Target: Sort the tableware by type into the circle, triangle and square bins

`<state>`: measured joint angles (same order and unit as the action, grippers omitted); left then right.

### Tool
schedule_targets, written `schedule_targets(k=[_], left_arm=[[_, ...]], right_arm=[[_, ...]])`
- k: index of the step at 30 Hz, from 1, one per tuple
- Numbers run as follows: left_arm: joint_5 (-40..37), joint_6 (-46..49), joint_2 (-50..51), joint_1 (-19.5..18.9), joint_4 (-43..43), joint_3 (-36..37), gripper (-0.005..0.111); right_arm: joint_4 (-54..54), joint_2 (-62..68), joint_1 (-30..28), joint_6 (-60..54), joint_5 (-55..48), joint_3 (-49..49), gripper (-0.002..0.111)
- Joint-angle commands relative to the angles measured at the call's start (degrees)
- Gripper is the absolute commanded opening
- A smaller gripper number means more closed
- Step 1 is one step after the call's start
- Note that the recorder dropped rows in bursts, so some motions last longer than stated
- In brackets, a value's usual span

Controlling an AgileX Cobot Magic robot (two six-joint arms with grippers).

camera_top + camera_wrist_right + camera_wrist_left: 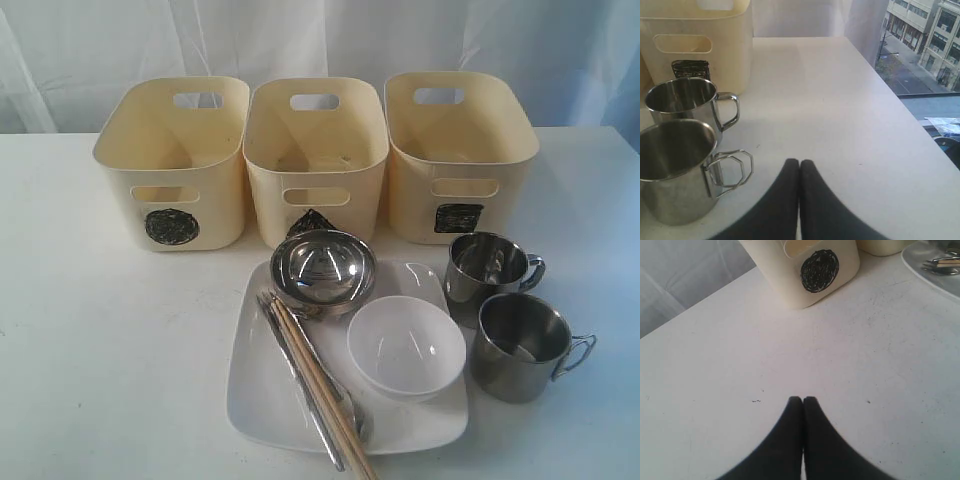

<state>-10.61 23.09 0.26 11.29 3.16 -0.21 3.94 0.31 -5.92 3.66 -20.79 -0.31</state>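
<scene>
This looks like a staged test room or lab, high up in a city building. A bare white table (100,330) holds everything, and a plain white curtain (90,50) hangs behind it. Three alike bins (315,160) with scribbled black marks (171,226) stand in a row, with tableware (322,265) laid out neatly on and beside a plate (260,400) before them. Past the table edge, off to the outer side of the right gripper (799,162), a window (920,50) looks down on a street (905,75) and tall blocks (940,35).
</scene>
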Motion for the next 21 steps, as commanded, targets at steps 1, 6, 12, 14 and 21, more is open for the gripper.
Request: schedule_targets(k=[1, 6, 12, 14, 21], left_arm=[[0.1, -0.1, -0.3, 0.2, 0.2, 0.2, 0.000], [0.1, -0.1, -0.3, 0.2, 0.2, 0.2, 0.000], [0.1, -0.1, -0.3, 0.2, 0.2, 0.2, 0.000], [0.1, -0.1, -0.3, 0.2, 0.2, 0.2, 0.000], [0.1, -0.1, -0.3, 0.2, 0.2, 0.2, 0.000]], right_arm=[[0.4, -0.3, 0.2, 0.1, 0.9, 0.3, 0.000], [0.4, -0.3, 0.2, 0.1, 0.9, 0.3, 0.000], [0.4, -0.3, 0.2, 0.1, 0.9, 0.3, 0.000], [0.4, -0.3, 0.2, 0.1, 0.9, 0.3, 0.000], [-9.9, -0.3, 0.2, 2.5, 22.2, 0.3, 0.000]])
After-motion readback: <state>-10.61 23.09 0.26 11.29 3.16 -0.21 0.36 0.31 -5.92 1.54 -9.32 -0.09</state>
